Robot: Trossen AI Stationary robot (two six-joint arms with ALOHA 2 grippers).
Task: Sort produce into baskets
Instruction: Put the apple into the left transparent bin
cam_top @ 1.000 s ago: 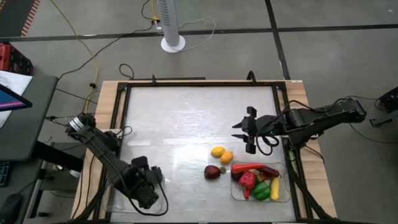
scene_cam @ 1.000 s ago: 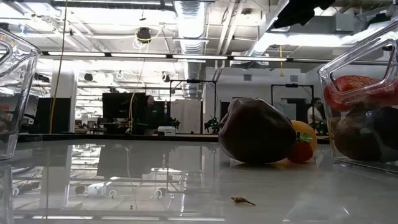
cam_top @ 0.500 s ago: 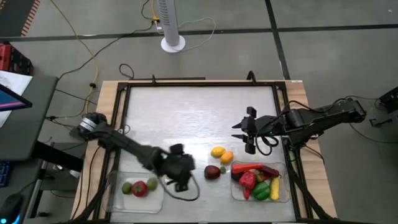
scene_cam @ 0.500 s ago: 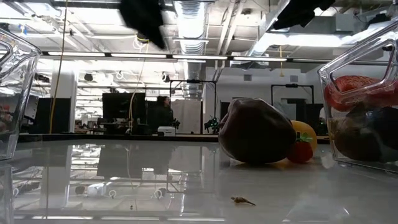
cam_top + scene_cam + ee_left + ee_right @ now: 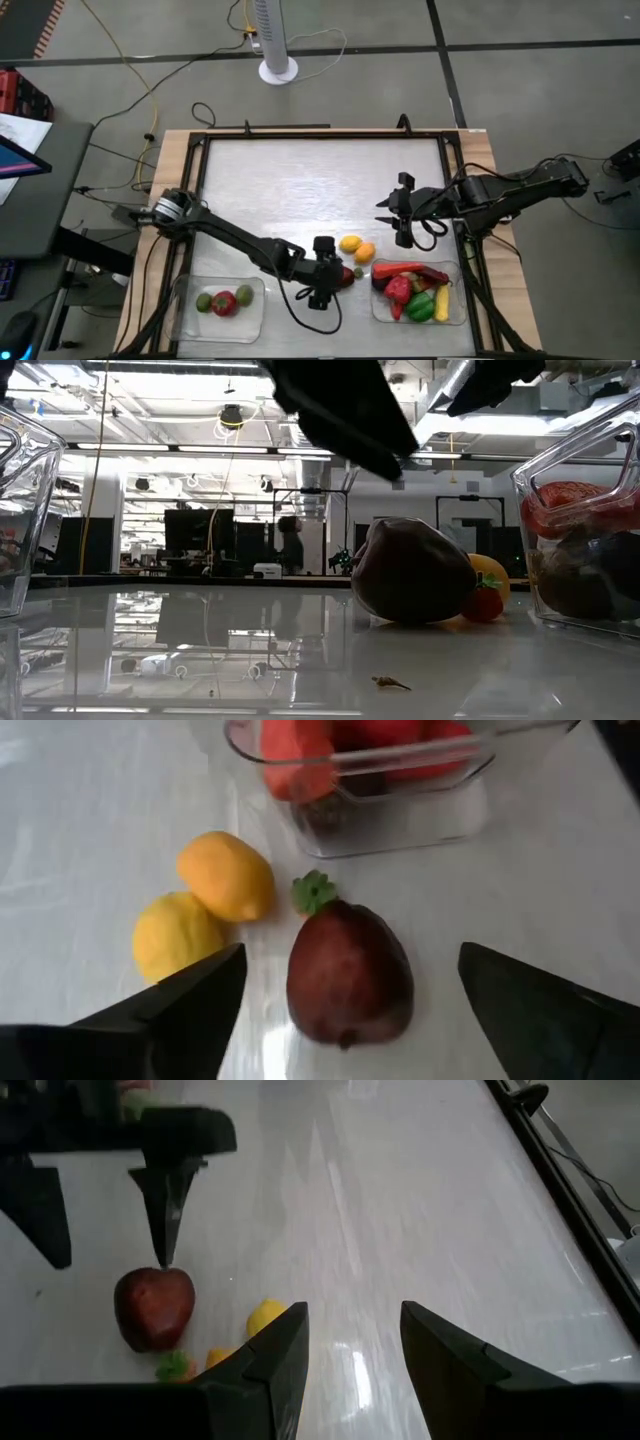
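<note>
The left gripper is hovering just beside the dark red fruit, which is lying on the table a short way from the full basket; the left wrist view is showing the fingers spread wide, one to either side of that fruit, with bare table between each finger and the fruit. The yellow lemon and the orange fruit are sitting touching each other, just beside the dark red fruit on the side away from the camera-near table edge. The full basket is holding red, green and yellow pieces heaped together. The other basket, well apart from the dark red fruit toward the left arm's base, is holding two green pieces and a red piece. The right gripper is waiting above bare table, beyond the lemon from the dark red fruit, its fingers standing slightly parted and pinching nothing.
</note>
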